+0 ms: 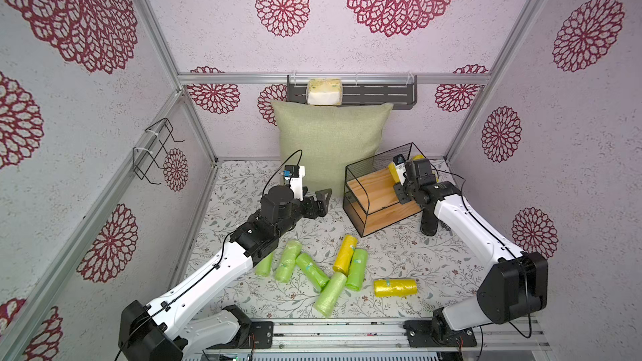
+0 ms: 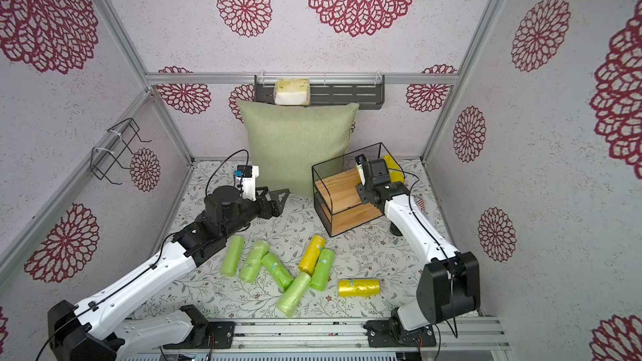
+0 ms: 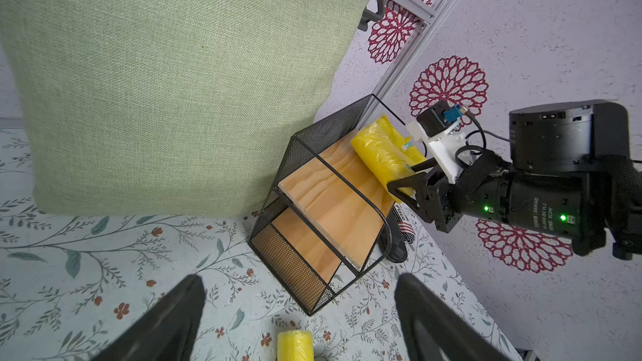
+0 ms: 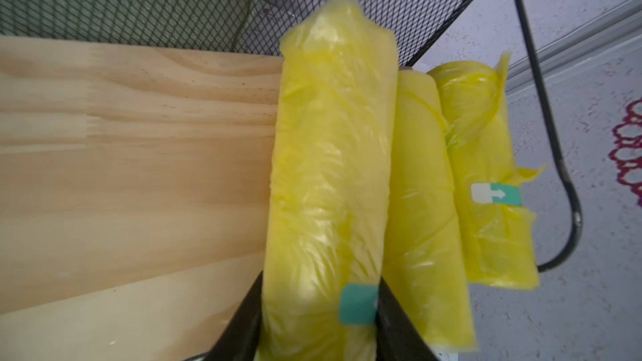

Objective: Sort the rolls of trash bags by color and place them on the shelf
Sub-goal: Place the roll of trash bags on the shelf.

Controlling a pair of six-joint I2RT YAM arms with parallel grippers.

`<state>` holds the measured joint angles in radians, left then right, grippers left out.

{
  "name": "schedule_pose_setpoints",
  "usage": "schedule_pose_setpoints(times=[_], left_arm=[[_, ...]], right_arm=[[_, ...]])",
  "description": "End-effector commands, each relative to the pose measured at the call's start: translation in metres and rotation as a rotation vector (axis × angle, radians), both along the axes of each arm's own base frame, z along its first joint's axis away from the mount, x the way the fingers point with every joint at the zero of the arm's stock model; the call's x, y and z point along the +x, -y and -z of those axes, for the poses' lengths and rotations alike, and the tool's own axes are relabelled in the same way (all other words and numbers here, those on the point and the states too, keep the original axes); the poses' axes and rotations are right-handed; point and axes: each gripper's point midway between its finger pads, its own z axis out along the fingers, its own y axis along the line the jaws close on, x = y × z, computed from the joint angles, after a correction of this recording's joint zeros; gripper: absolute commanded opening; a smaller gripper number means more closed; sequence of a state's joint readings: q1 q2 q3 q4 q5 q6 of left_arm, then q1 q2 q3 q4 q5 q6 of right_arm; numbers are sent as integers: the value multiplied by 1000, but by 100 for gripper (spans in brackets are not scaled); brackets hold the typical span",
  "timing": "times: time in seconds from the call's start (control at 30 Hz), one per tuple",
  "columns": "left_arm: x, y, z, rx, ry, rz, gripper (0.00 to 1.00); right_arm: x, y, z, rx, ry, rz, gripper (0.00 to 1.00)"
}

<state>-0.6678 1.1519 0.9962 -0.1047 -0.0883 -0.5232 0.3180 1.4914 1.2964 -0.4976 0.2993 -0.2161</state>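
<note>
The table (image 1: pixel 399 258) has a cloth with small leaves and flowers, and the walls carry big red flower prints. In both top views the fingers of the right gripper (image 4: pixel 319 293) are hidden under its own wrist and camera; the left wrist view shows them well, and so does the right. There they are closed on a yellow roll (image 4: pixel 330 168), one finger on each side of it, above the top board of the shelf (image 4: pixel 139 151). The near end of this roll is cut off by the picture edge, and I cannot tell if the roll touches the board. Two more yellow rolls (image 4: pixel 424 203) lie just beside the held one, outside the fingers, at the wire end of the shelf.

The left gripper (image 3: pixel 298 279) is wide open and holds nothing. Below the gap between its fingers the end of another yellow roll (image 3: pixel 295 345) shows, cut off by the picture edge. Further back from these fingers, toward the arm bases, lie five green rolls (image 1: pixel 312 271) and two yellow rolls, counting that one. The left arm partly covers one green roll (image 1: pixel 264 264).

A dark object (image 3: pixel 396 237) behind the shelf is mostly hidden; on it I read "Place". A label (image 3: pixel 536 210) on the right arm reads "DAMIAO"; its smaller lines are too small to read. A teal sticker (image 4: pixel 496 195) shows a white arrow.
</note>
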Motion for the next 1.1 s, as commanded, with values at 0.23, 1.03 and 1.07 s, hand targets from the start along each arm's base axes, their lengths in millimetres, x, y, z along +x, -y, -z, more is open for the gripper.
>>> schedule_pose_setpoints(times=[0.23,1.03,1.07], left_arm=[[0,-1,0,20,3,0,91],[-40,60,192,216,-484,283,85],[-41,64,198,206,-509,288,85]], right_arm=[[9,2,-33,-43,97,5,51],[-57,-56,-128,446,354,-241,71],[-59,-57,-127,456,352,-245,71]])
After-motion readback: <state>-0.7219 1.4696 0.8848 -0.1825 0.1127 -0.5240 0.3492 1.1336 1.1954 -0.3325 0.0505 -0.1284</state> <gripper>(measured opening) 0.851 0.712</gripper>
